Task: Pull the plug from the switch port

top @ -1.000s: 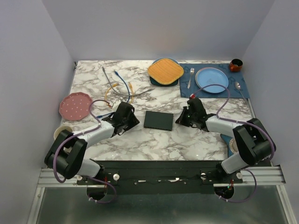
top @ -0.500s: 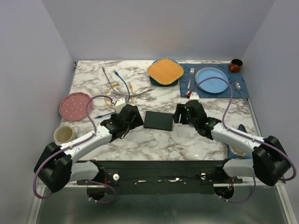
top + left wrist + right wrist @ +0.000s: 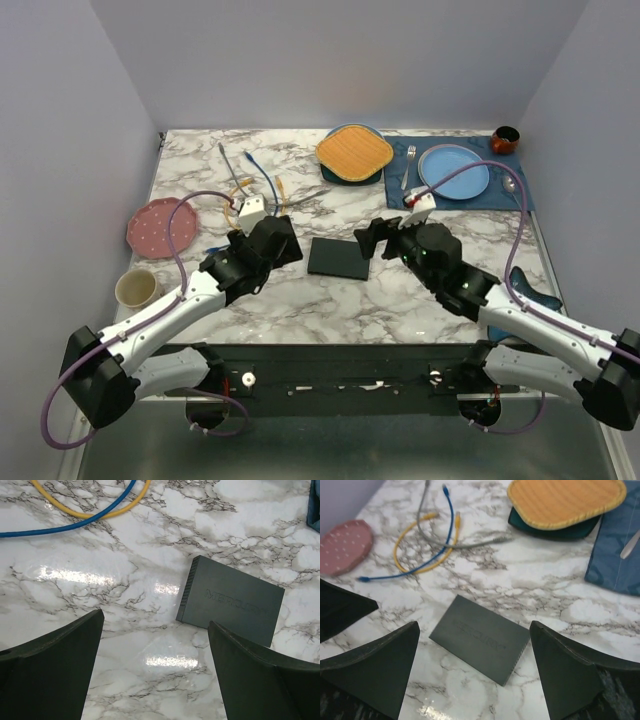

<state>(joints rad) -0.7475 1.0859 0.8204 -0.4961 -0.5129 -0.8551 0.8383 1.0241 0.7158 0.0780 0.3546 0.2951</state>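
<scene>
Both arms reach high and forward from their bases at the near edge of the white marbled surface [image 3: 300, 300], and they angle inward toward each other. The left pincer [image 3: 283, 245] is released. Its dark fingers [image 3: 55, 665] are spread wide, with only bare marble between them. The right pincer [image 3: 372, 238] is also released and grasps nothing.

Between the two pincers the flat matte black rectangular switch box [image 3: 340, 258] lies flat on the surface, well below each pincer and touching neither. Its long axis runs roughly left to right, with the right end turned a little nearer. A vented short side faces the left pincer. In the left wrist view the box sits ahead and to the right of the finger gap. In the right wrist view it lies ahead, within the gap. Which edge carries the ports cannot be told.

Farther off, beyond the left pincer, a thin blue cable [image 3: 50, 530], a yellow cable [image 3: 100, 515] and a grey cable [image 3: 470, 545] lie loose. A woven orange mat [image 3: 354, 150] rests near the far edge.
</scene>
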